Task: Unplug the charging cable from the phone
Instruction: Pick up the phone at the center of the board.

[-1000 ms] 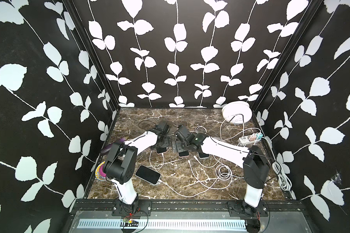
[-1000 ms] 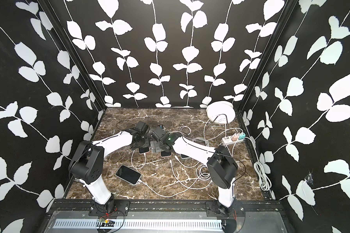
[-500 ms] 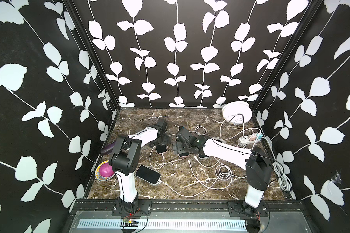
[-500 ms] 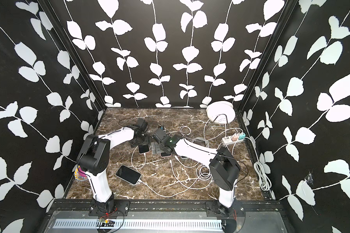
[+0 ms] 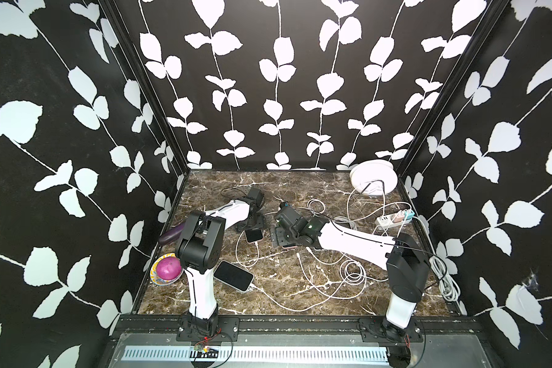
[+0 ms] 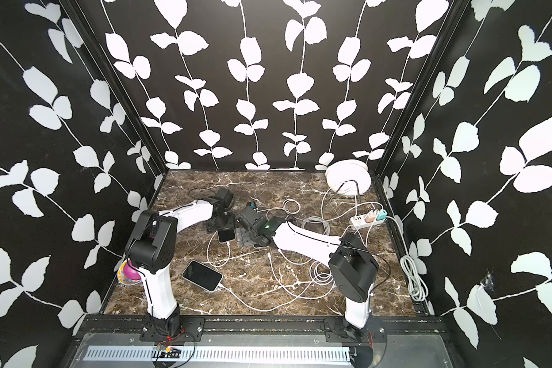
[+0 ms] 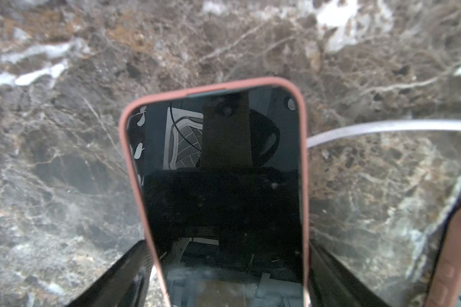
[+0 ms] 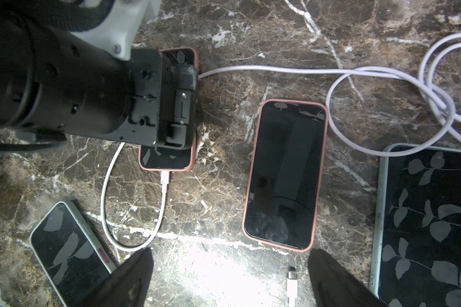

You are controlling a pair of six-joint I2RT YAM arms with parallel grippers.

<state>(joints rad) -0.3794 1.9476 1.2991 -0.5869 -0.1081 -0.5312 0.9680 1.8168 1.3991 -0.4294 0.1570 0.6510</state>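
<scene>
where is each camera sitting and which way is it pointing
top views: high at the front, looking down at the table; left arm and right arm show whole.
left wrist: on the left arm, looking along the left fingers down at a pink phone.
right wrist: on the right arm, looking down at the table past the right fingers; the left arm shows too.
shared: every view shows that pink phone.

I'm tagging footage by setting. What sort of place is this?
Probably a staged robot test booth, not a home: leaf-patterned panels wall in a marble-look tabletop, the left arm and right arm are bolted to a front rail, and charging cables trail from a power strip.
</scene>
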